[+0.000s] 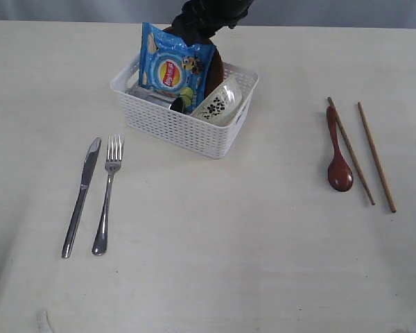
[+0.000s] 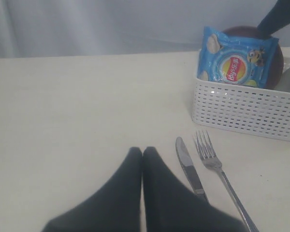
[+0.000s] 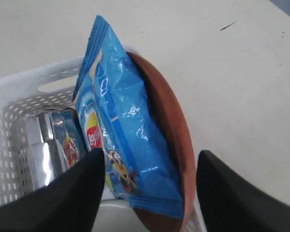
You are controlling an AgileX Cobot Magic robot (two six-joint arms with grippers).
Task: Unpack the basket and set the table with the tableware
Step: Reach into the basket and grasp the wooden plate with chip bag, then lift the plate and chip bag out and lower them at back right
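Reaching down from the far side with the right hand, over the basket at the far middle of the surface. Spread wide, straddling the upright chips packet and the brown plate behind it, gripping neither. Also in the basket: a tilted bowl on the right, a steel mug on the left. Left hand pinched shut, empty, well away from the knife and fork, side by side, left of the basket and nearer. Well off to the right: spoon and two chopsticks, laid out.
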